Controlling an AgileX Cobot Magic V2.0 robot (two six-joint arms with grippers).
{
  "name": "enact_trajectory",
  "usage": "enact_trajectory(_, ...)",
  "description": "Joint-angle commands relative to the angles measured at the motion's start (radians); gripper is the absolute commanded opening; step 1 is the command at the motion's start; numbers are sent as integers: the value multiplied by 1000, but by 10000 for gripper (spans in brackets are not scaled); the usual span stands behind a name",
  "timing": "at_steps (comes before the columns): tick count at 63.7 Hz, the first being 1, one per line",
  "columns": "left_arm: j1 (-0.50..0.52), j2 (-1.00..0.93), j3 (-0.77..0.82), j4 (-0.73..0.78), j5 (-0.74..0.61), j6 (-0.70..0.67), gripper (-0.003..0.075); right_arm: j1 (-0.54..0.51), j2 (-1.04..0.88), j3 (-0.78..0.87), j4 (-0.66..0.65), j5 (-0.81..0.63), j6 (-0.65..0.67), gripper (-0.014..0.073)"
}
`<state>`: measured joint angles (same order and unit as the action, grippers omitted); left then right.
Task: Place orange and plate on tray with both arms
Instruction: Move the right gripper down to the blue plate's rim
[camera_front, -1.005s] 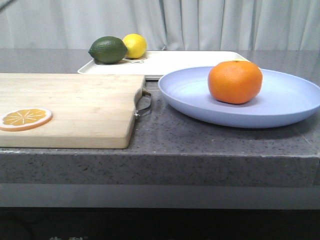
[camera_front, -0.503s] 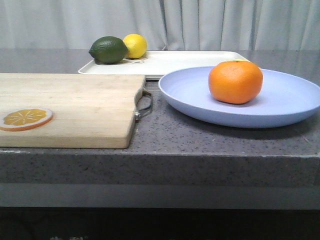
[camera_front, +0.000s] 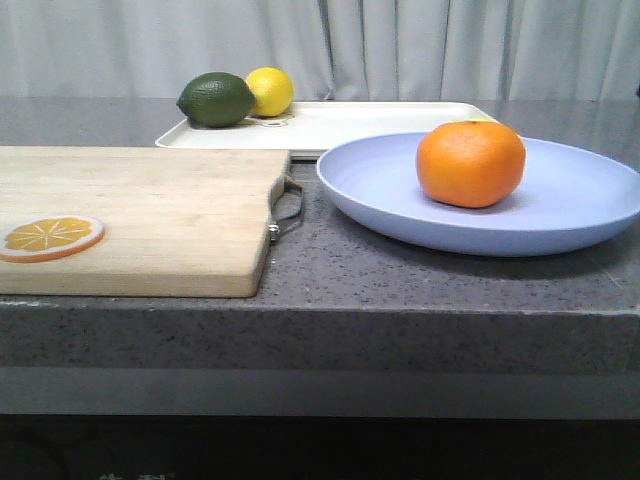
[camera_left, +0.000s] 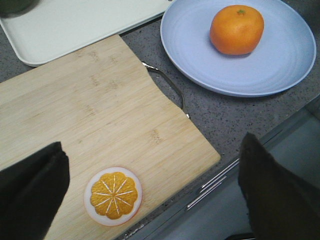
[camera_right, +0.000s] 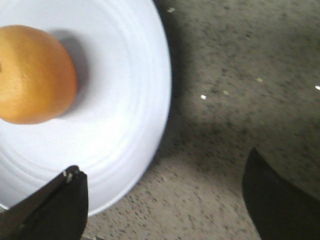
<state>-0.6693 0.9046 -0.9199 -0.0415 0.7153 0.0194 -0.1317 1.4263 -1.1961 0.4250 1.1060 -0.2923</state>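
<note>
1. Orange (camera_front: 470, 163): you have one whole fruit, and it sits on the plate (camera_front: 560, 190), a little toward the plate's left half in the front view.
2. You have one plate, pale lavender-blue, lying flat on the grey speckled counter (camera_front: 330, 270) just right of the cutting board's metal handle (camera_front: 288, 205); its far edge lies just in front of the tray.
3. You have one tray (camera_front: 370, 122), cream-white, at the back of the counter behind both board and plate. The plate and the orange are not on it.
4. On the tray's left end you can count two fruits touching each other: one dark green lime (camera_front: 215, 99) and one yellow lemon (camera_front: 270, 91).
5. You have one wooden cutting board (camera_front: 150, 210) at the left, and one flat orange slice (camera_front: 52, 237) lies on it near its front left corner.
6. Your left gripper (camera_left: 150, 192) hangs above the board's front edge with its two fingers spread wide, holding nothing; the slice lies below, nearer one finger.
7. Your right gripper (camera_right: 165, 200) hovers over the plate's rim and the bare counter beside it, fingers spread apart and holding nothing. One fingertip (camera_right: 60, 205) shows over the plate, the other over the counter.
</note>
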Motion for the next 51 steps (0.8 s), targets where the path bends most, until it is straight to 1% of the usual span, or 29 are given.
enact_trajectory(1,2,-7,-25,-5,-72,-9,663,-7,26,-35,135,-32,-86,633)
enact_trajectory(4,2,-7,-25,-5,-72,-9,663,-7,49,-35,157,-48,-95,633)
enact_trajectory(17,2,-7,-25,-5,-72,-9,663,-4,116,-35,169,-102,-102,633)
enact_trajectory(30,2,-7,-25,-5,-74,-9,663,-4,160,-35,209,-102,-144,619)
enact_trajectory(36,2,-7,-25,-5,-76,-9,663,-4,165,-35,226,-101,-153,545)
enact_trajectory(38,2,-7,-25,-5,-77,-9,663,-4,167,-35,229,-101,-156,480)
enact_trajectory(44,2,-7,-25,-5,-78,-9,663,-3,167,-35,232,-101,-160,377)
enact_trajectory(47,2,-7,-25,-5,-79,-9,663,-3,167,-35,232,-101,-161,346)
enact_trajectory(51,2,-7,-25,-5,-79,-9,663,-3,168,-35,232,-100,-162,337)
